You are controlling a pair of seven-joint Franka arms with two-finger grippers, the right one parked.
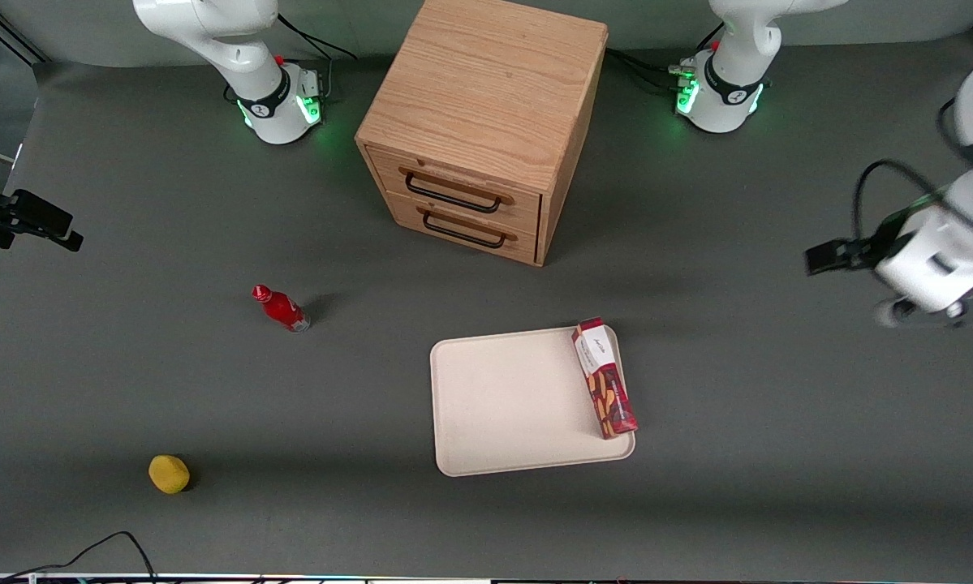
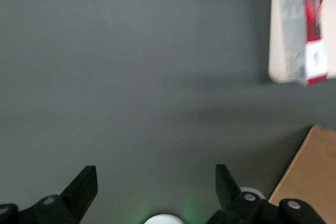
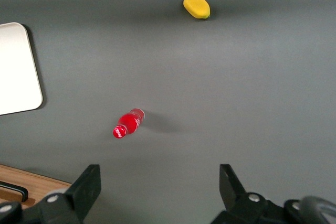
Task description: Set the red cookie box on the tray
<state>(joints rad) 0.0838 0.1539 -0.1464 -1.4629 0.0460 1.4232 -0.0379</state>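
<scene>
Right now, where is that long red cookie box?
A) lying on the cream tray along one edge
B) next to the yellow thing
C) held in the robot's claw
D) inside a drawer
A: the red cookie box lies on the tray along its edge; the gripper hangs open, apart, over bare table.

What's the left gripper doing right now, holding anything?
Left gripper: open, empty, over bare table toward the working arm's end; red cookie box lies on the tray.

You see the printed cardboard red cookie box (image 1: 604, 379) on the matt tray (image 1: 502, 405); the open gripper (image 2: 156, 184) over the table looks like black plastic.
</scene>
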